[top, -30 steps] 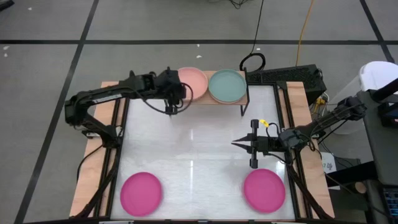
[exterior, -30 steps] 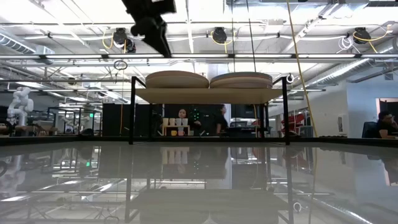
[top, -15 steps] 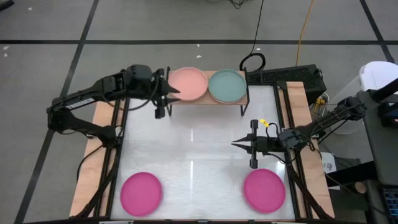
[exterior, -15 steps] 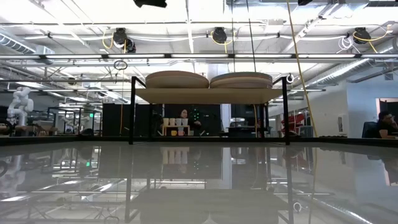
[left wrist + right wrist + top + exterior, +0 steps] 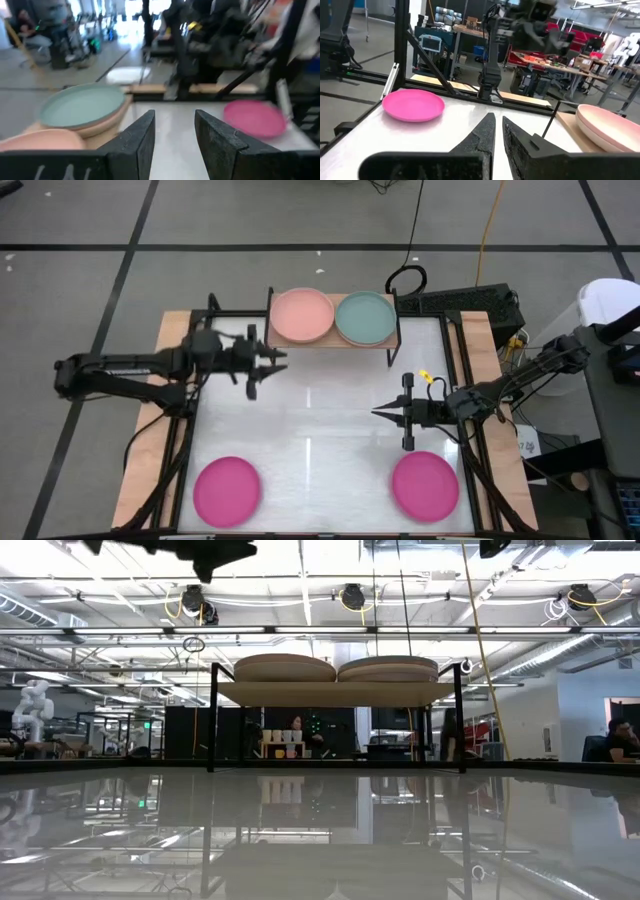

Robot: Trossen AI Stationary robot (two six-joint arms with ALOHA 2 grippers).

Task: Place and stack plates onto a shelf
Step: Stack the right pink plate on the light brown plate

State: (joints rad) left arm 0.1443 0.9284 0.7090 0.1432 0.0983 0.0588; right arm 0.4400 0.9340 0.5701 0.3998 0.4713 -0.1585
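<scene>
A pale pink plate (image 5: 302, 315) and a teal plate (image 5: 365, 317) lie side by side on the shelf's wooden top (image 5: 335, 341) at the table's far edge. In the low view they are the pink plate (image 5: 285, 668) and the teal plate (image 5: 388, 668). Two magenta plates lie flat on the white table, near left (image 5: 227, 491) and near right (image 5: 425, 485). My left gripper (image 5: 268, 366) is open and empty, in front of the shelf's left end, pointing right. My right gripper (image 5: 378, 413) is shut and empty, above the table right of centre, pointing left.
The shelf stands on thin black legs (image 5: 213, 715) with open space beneath it. Black frame rails (image 5: 192, 410) run along the table's left and right sides. A black box (image 5: 460, 305) and cables lie beyond the far right corner. People sit in the room behind.
My left gripper has drawn back from the pink plate on the shelf, toward the table's left and near edges, and has turned from pointing down to pointing level toward the right. The pink plate stays on the shelf, now fully uncovered.
</scene>
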